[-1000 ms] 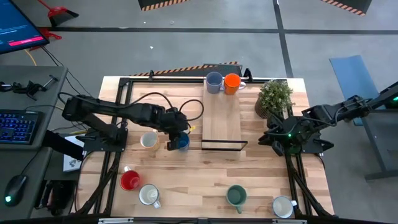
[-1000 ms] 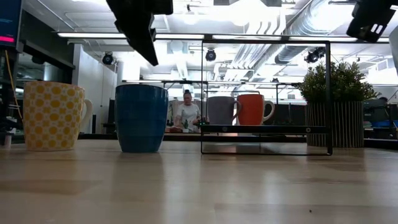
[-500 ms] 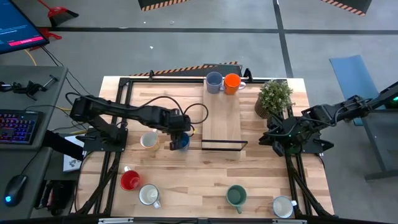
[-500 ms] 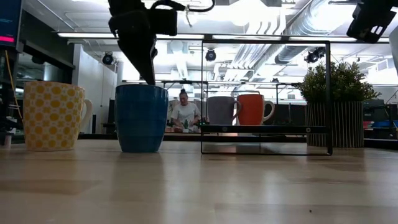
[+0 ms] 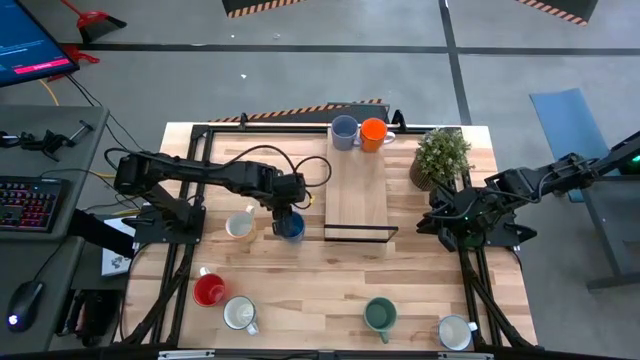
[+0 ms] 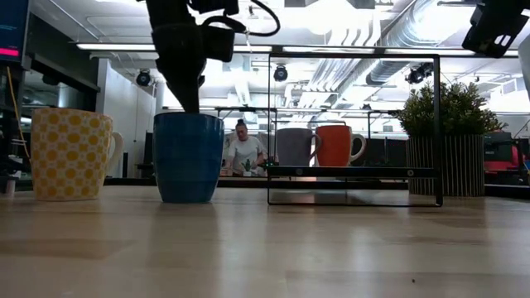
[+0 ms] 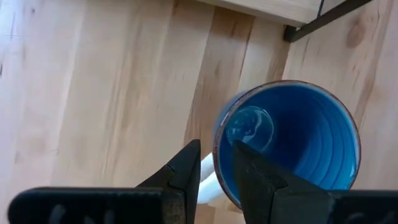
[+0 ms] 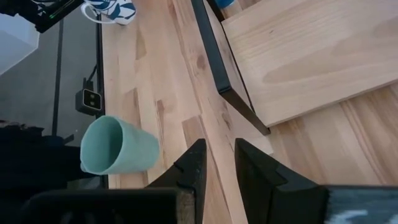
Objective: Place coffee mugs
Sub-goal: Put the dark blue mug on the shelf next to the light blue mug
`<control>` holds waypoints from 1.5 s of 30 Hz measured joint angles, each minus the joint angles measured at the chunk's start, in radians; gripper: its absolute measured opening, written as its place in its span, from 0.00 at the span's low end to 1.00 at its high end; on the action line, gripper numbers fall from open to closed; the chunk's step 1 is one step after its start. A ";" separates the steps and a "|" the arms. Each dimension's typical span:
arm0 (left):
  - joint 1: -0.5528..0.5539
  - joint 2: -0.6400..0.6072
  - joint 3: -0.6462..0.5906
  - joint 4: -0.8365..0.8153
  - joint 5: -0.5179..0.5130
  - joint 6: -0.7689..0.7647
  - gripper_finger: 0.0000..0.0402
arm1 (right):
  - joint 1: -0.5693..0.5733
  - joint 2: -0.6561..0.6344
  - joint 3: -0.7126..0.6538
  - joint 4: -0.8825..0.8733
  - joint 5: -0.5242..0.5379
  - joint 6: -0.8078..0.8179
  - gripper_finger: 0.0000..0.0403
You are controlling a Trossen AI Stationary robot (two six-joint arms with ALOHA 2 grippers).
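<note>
Wooden tabletop [image 5: 330, 285]: our left gripper [image 7: 214, 163] straddles, narrowly parted, the empty dark blue ceramic mug's [image 7: 292, 146] nine-o'clock rim; handle partly hidden.

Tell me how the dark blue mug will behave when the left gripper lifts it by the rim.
The dark blue mug looks rigid and glazed, so the left gripper, whose fingers straddle its rim, may slip. Gripped at one side of the rim, it will probably hang tilted. It looks like ceramic, so a drop onto the table could chip it.
</note>
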State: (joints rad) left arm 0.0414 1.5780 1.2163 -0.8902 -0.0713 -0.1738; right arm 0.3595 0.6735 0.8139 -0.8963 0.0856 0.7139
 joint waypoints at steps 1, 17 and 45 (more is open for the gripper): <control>0.003 0.000 0.000 0.000 -0.004 0.000 0.20 | 0.000 0.000 0.000 0.000 0.000 0.000 0.16; 0.005 0.000 0.000 0.022 -0.011 -0.016 0.23 | 0.000 0.000 0.000 -0.001 0.000 0.003 0.16; -0.010 0.031 0.002 0.027 -0.017 -0.018 0.42 | 0.000 0.000 0.000 -0.001 0.001 0.003 0.16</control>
State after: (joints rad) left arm 0.0311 1.6089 1.2181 -0.8631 -0.0883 -0.1919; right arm 0.3595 0.6739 0.8139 -0.8974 0.0868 0.7170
